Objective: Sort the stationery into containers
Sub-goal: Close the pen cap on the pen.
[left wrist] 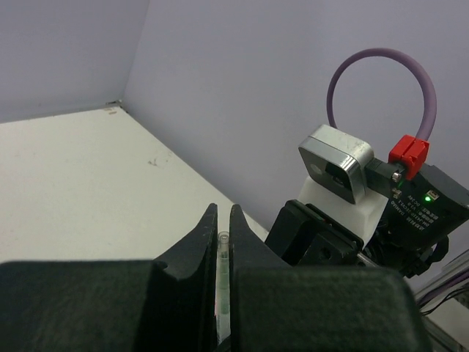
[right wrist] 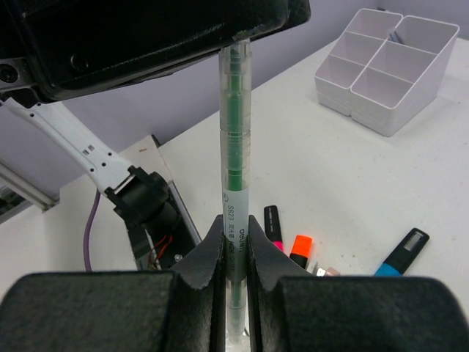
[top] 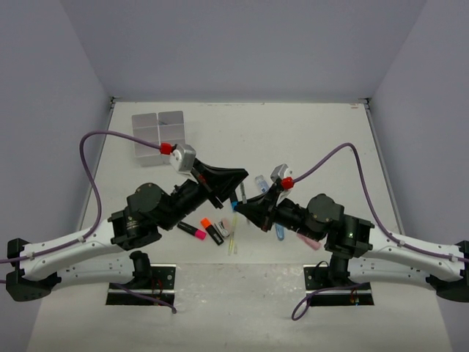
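Note:
A clear-barrelled green pen point(right wrist: 234, 147) is held by both grippers at once, above the table. My right gripper point(right wrist: 234, 227) is shut on its lower part. My left gripper point(left wrist: 222, 220) is shut on its other end point(left wrist: 222, 271); in the right wrist view the left gripper point(right wrist: 146, 37) covers the pen's top. In the top view the two grippers meet tip to tip, left point(top: 234, 192) and right point(top: 243, 208). The white six-compartment tray point(top: 157, 132) stands at the far left in the top view, at the upper right in the right wrist view point(right wrist: 388, 66). Pink point(right wrist: 273, 226), orange point(right wrist: 300, 249) and blue point(right wrist: 403, 253) highlighters lie below.
On the table under the grippers lie the pink highlighter point(top: 190, 229), the orange one point(top: 212, 229) and thin yellowish pens point(top: 233, 240). Small items lie beside the right arm point(top: 281, 233). The right wrist camera point(left wrist: 337, 165) is close to my left fingers. Grey walls enclose the table.

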`<state>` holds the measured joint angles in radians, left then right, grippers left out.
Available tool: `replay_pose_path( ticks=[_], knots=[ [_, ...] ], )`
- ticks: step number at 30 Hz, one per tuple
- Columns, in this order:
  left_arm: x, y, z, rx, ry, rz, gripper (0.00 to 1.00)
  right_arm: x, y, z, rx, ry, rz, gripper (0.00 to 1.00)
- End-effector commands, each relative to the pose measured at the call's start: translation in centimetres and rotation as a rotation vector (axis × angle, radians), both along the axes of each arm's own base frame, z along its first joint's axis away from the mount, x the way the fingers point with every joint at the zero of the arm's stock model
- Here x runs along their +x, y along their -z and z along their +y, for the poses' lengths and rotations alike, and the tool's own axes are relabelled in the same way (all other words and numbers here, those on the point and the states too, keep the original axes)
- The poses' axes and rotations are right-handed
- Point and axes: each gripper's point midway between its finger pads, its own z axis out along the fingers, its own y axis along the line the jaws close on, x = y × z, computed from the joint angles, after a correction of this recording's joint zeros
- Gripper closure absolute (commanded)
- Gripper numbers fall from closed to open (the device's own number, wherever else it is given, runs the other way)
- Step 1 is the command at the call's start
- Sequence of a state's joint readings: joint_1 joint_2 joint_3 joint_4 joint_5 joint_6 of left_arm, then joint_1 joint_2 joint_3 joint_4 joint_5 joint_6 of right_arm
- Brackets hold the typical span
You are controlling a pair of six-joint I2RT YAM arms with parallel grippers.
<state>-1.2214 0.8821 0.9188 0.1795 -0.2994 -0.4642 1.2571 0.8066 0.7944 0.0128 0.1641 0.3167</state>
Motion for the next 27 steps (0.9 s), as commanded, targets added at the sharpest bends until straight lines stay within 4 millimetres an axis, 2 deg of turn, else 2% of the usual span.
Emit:
replay_pose_path(
  ticks=[1, 4, 5, 8, 11, 13, 16, 17, 19, 20, 21, 23, 24, 26, 27],
  knots=[
    [-1.8, 6.2, -2.7, 0.123, 0.129, 0.112, 1.00, 2.2, -9.9, -1.4, 0.155, 0.113, -0.172, 1.00],
    [-2.2, 8.3, -3.1, 0.120, 0.154, 0.155, 1.00, 3.1, -13.5, -1.8, 0.184, 0.139, -0.215, 1.00],
    [-2.2, 8.4, -3.2, 0.116, 0.157, 0.156, 1.00, 3.5, -13.4, -1.7, 0.174, 0.148, -0.214, 1.00],
    [-2.8, 11.1, -3.4, 0.138, 0.177, 0.212, 1.00, 4.3, -17.2, -2.5, 0.220, 0.162, -0.247, 1.00],
    [-2.7, 11.7, -3.3, 0.139, 0.165, 0.221, 1.00, 4.4, -18.0, -2.2, 0.217, 0.155, -0.252, 1.00],
    [-2.2, 11.3, -2.9, 0.138, 0.131, 0.221, 1.00, 4.2, -17.1, -1.8, 0.204, 0.130, -0.245, 1.00],
    [-0.5, 10.5, -1.4, 0.163, 0.011, 0.231, 0.99, 3.1, -13.7, -0.4, 0.153, 0.042, -0.219, 1.00],
    [0.1, 9.3, -1.0, 0.147, -0.028, 0.221, 0.95, 2.9, -12.3, 0.1, 0.133, 0.018, -0.201, 1.00],
    [1.3, 7.2, 0.2, 0.145, -0.106, 0.192, 0.71, 2.0, -8.8, 1.3, 0.082, -0.037, -0.158, 1.00],
    [1.5, 6.5, 0.5, 0.147, -0.120, 0.177, 0.65, 1.7, -7.6, 1.7, 0.064, -0.052, -0.142, 1.00],
    [1.6, 6.3, 0.7, 0.163, -0.128, 0.170, 0.64, 1.6, -6.9, 2.0, 0.052, -0.061, -0.131, 1.00],
    [1.9, 5.4, 1.0, 0.173, -0.152, 0.157, 0.67, 1.3, -5.7, 2.3, 0.030, -0.067, -0.117, 1.00],
    [2.0, 5.0, 1.1, 0.175, -0.158, 0.149, 0.75, 1.5, -5.1, 2.3, 0.019, -0.054, -0.113, 1.00],
    [2.1, 4.6, 1.2, 0.181, -0.167, 0.142, 0.84, 1.6, -4.5, 2.3, 0.005, -0.047, -0.108, 1.00],
    [2.1, 4.4, 1.4, 0.184, -0.170, 0.140, 0.93, 1.6, -4.3, 2.3, -0.002, -0.046, -0.106, 1.00]
  ],
)
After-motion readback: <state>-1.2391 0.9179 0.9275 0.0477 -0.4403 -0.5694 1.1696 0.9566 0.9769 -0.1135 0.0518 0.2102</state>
